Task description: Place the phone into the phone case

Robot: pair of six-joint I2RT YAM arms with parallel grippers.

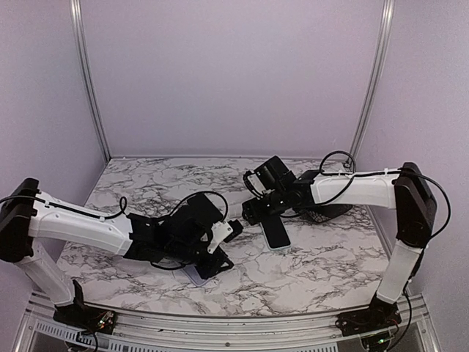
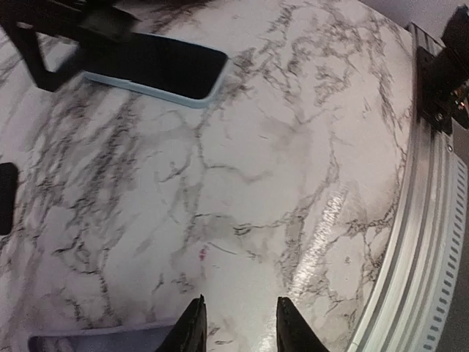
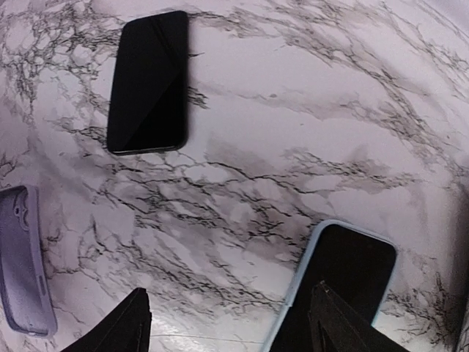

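A bare black phone point(image 3: 149, 81) lies flat on the marble table; the left arm hides it in the top view. An empty lavender phone case point(image 3: 26, 257) lies near it and shows under the left arm in the top view point(image 1: 195, 276) and at the bottom of the left wrist view point(image 2: 95, 339). My left gripper point(image 1: 222, 236) point(image 2: 238, 323) is open and empty over bare marble, just right of the case. My right gripper point(image 1: 253, 213) point(image 3: 234, 323) is open wide and empty. Its right finger point(image 3: 344, 323) hangs over a second phone.
A second phone in a light blue case point(image 1: 276, 235) point(image 2: 157, 70) point(image 3: 344, 271) lies mid-table under the right gripper. A metal rail point(image 2: 425, 242) runs along the table's near edge. Purple walls enclose the back and sides. Black cables point(image 1: 333, 158) loop by the right arm.
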